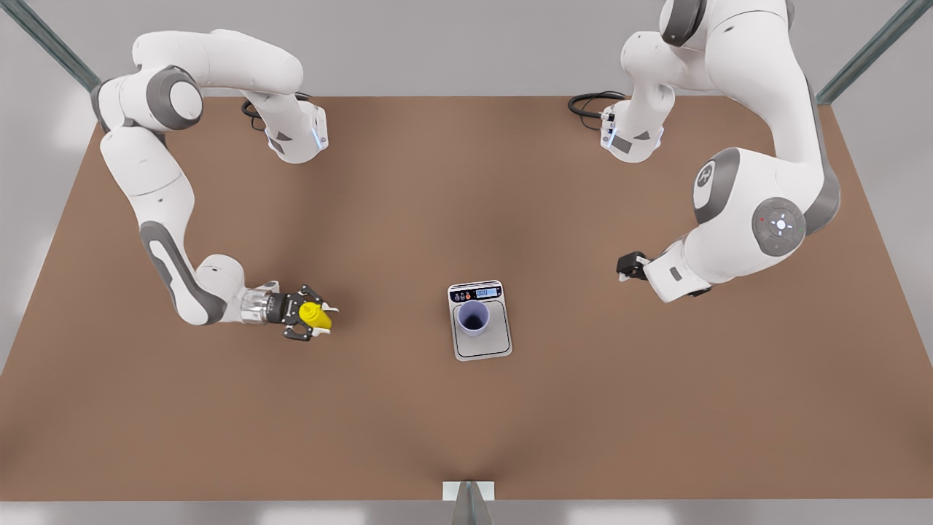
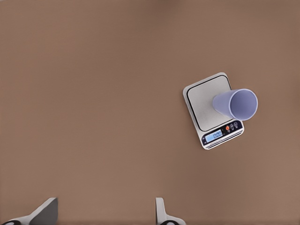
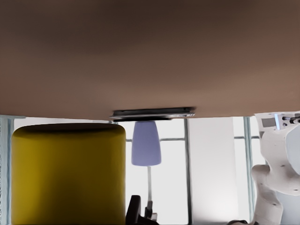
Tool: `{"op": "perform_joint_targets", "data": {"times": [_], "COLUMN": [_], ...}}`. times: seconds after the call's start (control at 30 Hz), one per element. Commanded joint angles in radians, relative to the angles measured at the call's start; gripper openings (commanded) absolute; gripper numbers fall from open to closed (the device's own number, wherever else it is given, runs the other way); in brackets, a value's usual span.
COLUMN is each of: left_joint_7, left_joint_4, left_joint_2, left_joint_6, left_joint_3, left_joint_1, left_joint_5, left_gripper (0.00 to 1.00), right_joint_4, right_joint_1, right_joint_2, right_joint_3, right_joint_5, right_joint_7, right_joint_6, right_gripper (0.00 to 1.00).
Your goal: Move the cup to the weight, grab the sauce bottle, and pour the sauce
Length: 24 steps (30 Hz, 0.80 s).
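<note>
Right now the cup (image 1: 474, 319) stands upright on the steel plate of the weight (image 1: 479, 321), and the weight lies flat on the brown bench (image 1: 466, 423). The cup sits near one side of the plate, about midway between its other end and the dark panel with the little blue display.

Farther off, to the front view's left of the weight, the right hand (image 1: 315, 316) pinches the sauce bottle (image 1: 313, 315) between its fingers. The yellow bottle is upright. It is well apart from the cup.

To the front view's right of the weight, the left hand (image 1: 628, 267) waits above the bench. Its fingers (image 2: 43, 213) are spread apart, with nothing between them.
</note>
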Motion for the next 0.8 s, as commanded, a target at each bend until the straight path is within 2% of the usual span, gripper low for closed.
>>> {"op": "perform_joint_targets", "data": {"times": [0.0,0.53,0.63,0.67,0.77], "left_joint_7": [0.000,0.002,0.002,0.002,0.002], "left_joint_4": [0.002,0.002,0.002,0.002,0.002], "left_joint_2": [0.000,0.000,0.000,0.000,0.000], "left_joint_6": [0.000,0.000,0.000,0.000,0.000], "left_joint_3": [0.000,0.000,0.000,0.000,0.000], "left_joint_1": [0.001,-0.007,-0.007,-0.007,-0.007], "left_joint_5": [0.001,0.001,0.001,0.001,0.001], "left_gripper": [1.00,1.00,1.00,1.00,1.00], "right_joint_4": [-0.005,-0.005,-0.005,-0.005,-0.005], "right_joint_1": [0.000,-0.013,-0.020,-0.020,-0.020], "right_joint_2": [0.001,0.070,0.067,0.065,0.065], "right_joint_3": [0.001,0.001,0.001,0.001,0.001], "right_joint_5": [0.096,0.088,0.070,0.070,0.050], "right_joint_7": [-0.027,-0.165,-0.201,-0.221,-0.248], "right_joint_6": [0.034,0.043,0.057,0.059,0.060], "right_gripper": [0.21,0.24,0.63,0.83,0.83]}}
